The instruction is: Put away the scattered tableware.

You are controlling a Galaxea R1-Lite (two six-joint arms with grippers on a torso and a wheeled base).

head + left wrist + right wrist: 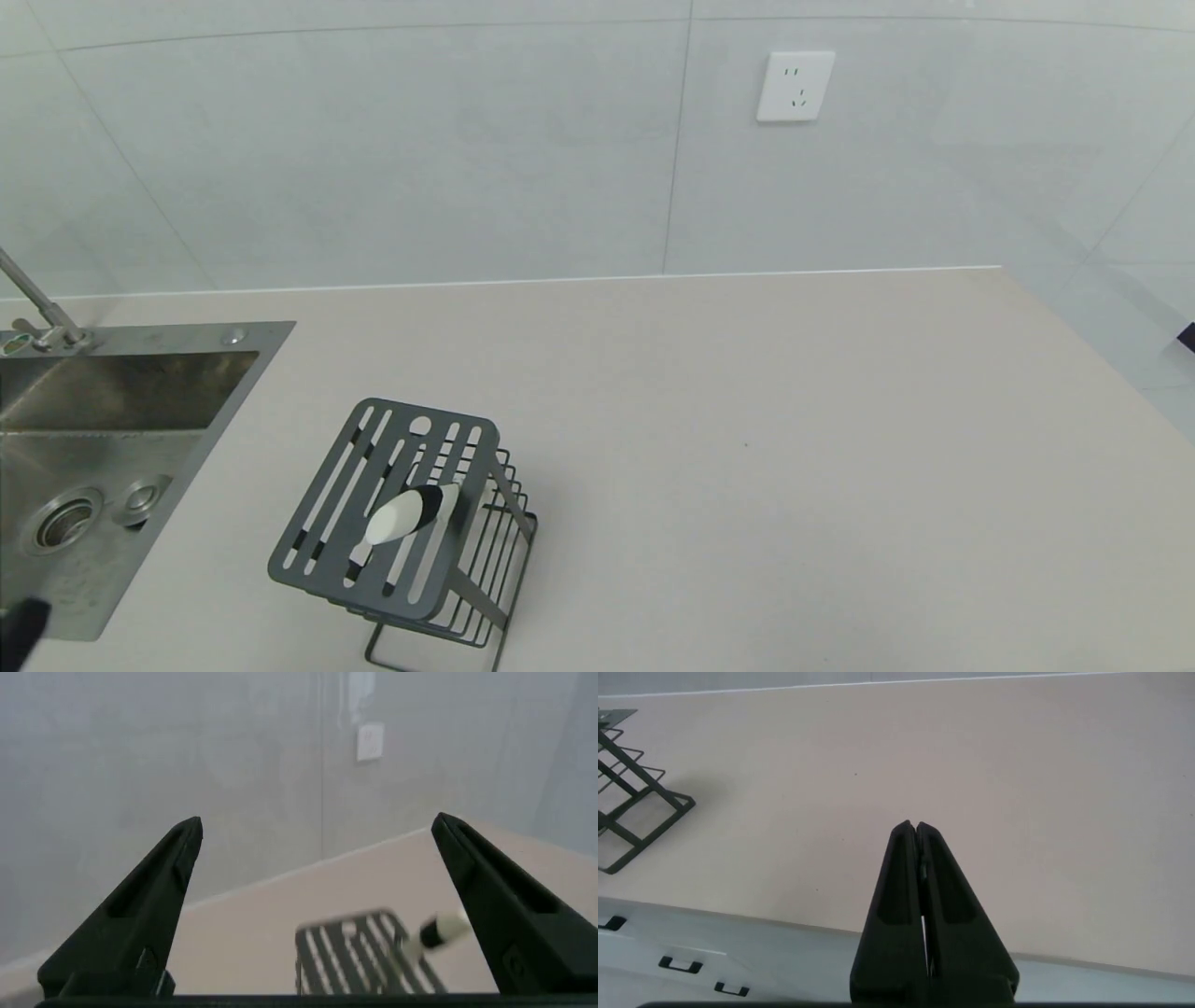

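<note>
Jaws of my left gripper [316, 819] stand wide apart; those of my right gripper [916, 829] are pressed together. I see the black-and-white spoon [406, 513] on the slotted rack [355, 590], near the worktop's [747, 420] front edge beside the sink [121, 392].

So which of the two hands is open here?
The left hand: its fingers stand wide apart, with the rack seen between them; the right hand has its fingers pressed together.
</note>
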